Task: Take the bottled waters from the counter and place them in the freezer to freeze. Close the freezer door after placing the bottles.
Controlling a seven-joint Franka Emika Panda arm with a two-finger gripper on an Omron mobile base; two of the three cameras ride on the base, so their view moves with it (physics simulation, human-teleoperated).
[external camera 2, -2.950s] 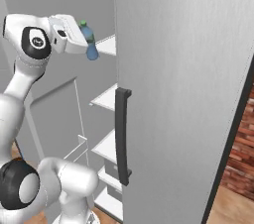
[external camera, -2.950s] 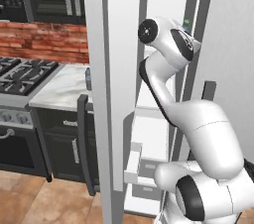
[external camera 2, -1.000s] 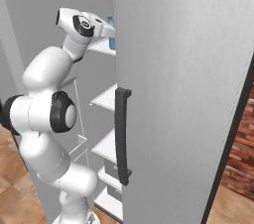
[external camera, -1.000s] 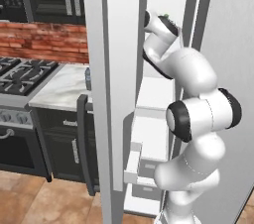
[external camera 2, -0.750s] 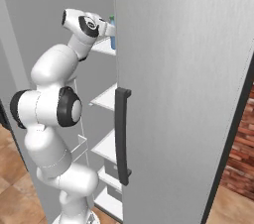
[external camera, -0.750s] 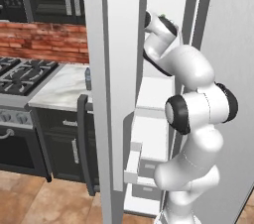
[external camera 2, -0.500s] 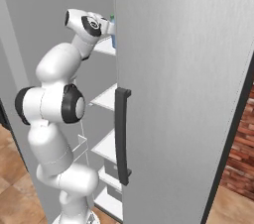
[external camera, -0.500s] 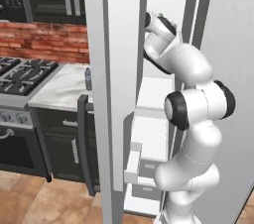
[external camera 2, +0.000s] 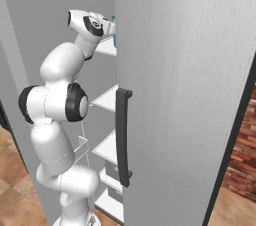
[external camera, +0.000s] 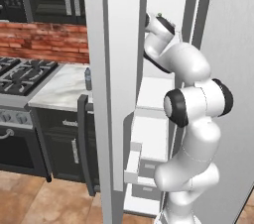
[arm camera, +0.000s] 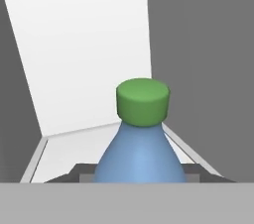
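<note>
Leftmost, the grey bottle (external camera: pixel 88 79) waits on the counter (external camera: pixel 59 94) — one trip left, by my judgement, then the freezer door (external camera: pixel 121 84) to shut. The gripper (arm camera: pixel 139 176) is clamped on the blue bottle (arm camera: pixel 140 148), reaching in over a freezer (external camera 2: pixel 60 10) shelf (arm camera: pixel 74 143); walls crowd both sides — little sideways room.

Three seconds back the arm held the blue bottle (arm camera: pixel 140 156) out in front of the open freezer (external camera 2: pixel 102 102). Since then it has stretched up and inward, carrying the bottle deep over an upper shelf (arm camera: pixel 74 143), where the pincer (external camera 2: pixel 111 27) now sits tucked behind the wider door's edge.
</note>
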